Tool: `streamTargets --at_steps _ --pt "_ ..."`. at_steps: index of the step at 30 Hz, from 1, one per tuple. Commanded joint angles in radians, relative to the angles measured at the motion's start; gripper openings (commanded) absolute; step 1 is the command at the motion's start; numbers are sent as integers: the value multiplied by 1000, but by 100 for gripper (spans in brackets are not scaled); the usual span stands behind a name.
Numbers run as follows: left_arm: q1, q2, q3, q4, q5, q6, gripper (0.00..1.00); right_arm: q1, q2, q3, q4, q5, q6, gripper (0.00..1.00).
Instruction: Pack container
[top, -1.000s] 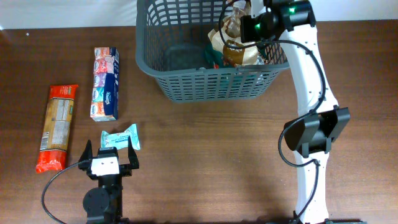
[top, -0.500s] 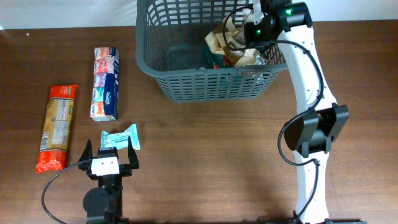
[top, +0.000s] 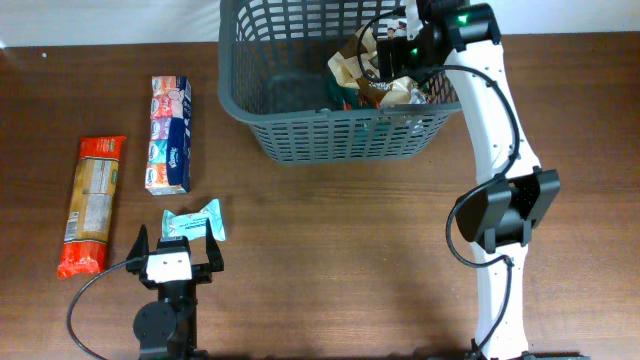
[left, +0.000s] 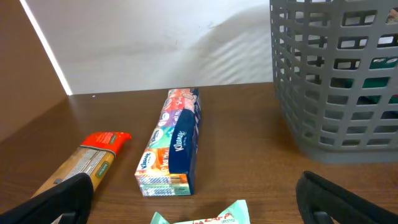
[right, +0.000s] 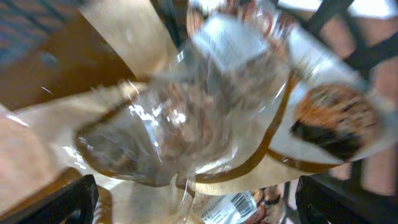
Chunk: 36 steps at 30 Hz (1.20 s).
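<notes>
The worktop (top: 350, 250) is dark brown wood. It carries the container (top: 300, 140), a large grey lattice basket standing upright at the far edge. The right arm (top: 495, 120) rises beside the container's right wall and reaches over its rim. Outside the container, to its left, three items remain unpacked. The orange pasta packet (top: 90, 205) lies farthest from it. The tissue pack (top: 170, 133) lies between that packet and the container's left wall. The small teal packet (top: 195, 222) lies left of the container and nearer the arm bases. Inside the container, against its right wall, sits a crinkled snack bag (top: 362, 68) with a clear window. Over the last second this bag has stayed on the container's right side and has tipped. The right hand (top: 392, 50) has moved only slightly above it. In the right wrist view the fingers stand wide apart at both lower corners with the blurred bag between them, unclamped. The bag therefore appears released and this item counts as packed. The left hand (top: 175, 255) rests spread wide and empty, just short of the teal packet, well apart from the container. Judgement: three items are outstanding, and the teal packet is the likely next pick.
</notes>
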<state>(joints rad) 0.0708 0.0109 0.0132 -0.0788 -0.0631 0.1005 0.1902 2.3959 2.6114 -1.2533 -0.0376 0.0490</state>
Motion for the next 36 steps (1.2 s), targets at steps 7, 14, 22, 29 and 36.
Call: streamTargets --at_steps 7,14,22,29,36 --pt "2 -6 -4 -1 7 -9 99 -8 -172 248 -16 -68 -38 99" --pt "2 -6 -4 -1 7 -9 99 -8 -257 360 -65 116 -38 99" --pt "2 -6 -4 -1 7 -9 99 -64 -418 364 -163 533 -32 99" --pt "2 -6 -4 -2 7 -9 99 -309 -492 364 -245 599 63 99" --pt "2 -6 -4 -1 7 -9 99 -603 -474 312 -316 520 160 99"
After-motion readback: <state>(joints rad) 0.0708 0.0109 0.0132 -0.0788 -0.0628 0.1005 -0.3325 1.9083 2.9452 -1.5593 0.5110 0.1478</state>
